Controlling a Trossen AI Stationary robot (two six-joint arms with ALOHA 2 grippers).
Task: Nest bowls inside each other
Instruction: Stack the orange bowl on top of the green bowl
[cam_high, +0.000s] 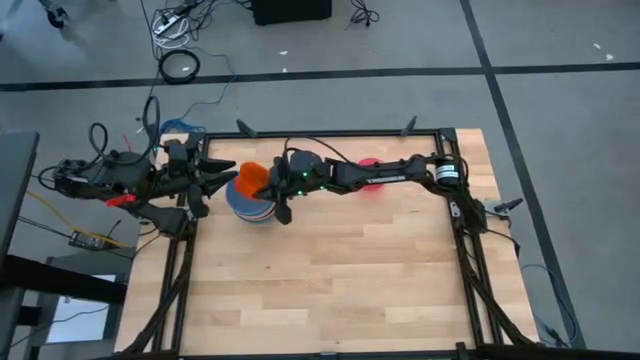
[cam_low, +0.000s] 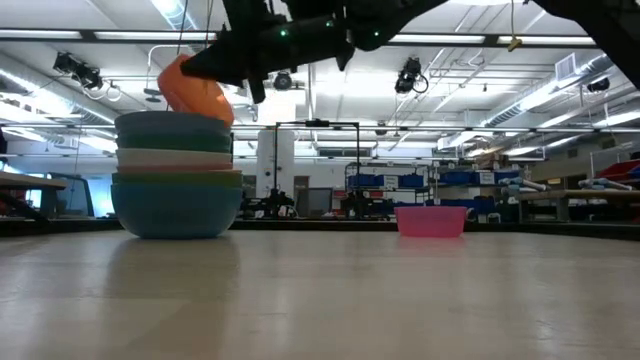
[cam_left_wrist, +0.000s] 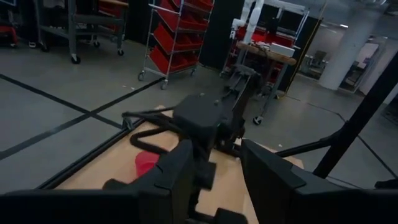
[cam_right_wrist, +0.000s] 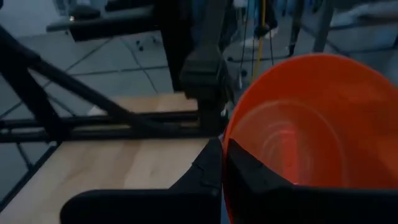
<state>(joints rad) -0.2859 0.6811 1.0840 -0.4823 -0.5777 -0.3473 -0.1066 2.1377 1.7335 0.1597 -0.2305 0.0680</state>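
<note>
The right tool (cam_high: 262, 187) is clamped on the rim of one orange bowl (cam_high: 252, 179), tilted just above a stack of perhaps four bowls (cam_low: 178, 180). One pink bowl (cam_low: 431, 220) sits to the right of it; bare counter (cam_high: 340, 270) lies elsewhere. The left tool (cam_high: 222, 180), fingers apart, waits beside the stack.

So the table (cam_high: 330, 290) is a light wood butcher-block top with a black metal frame (cam_high: 330, 133) around its edges, sitting on a grey concrete floor (cam_high: 560, 110) marked with dark tape lines. There's a coil of black cable (cam_high: 180, 66) on the floor past the far edge. The left wrist view also shows a wire rack of red bins (cam_left_wrist: 180, 31) in the room behind.
</note>
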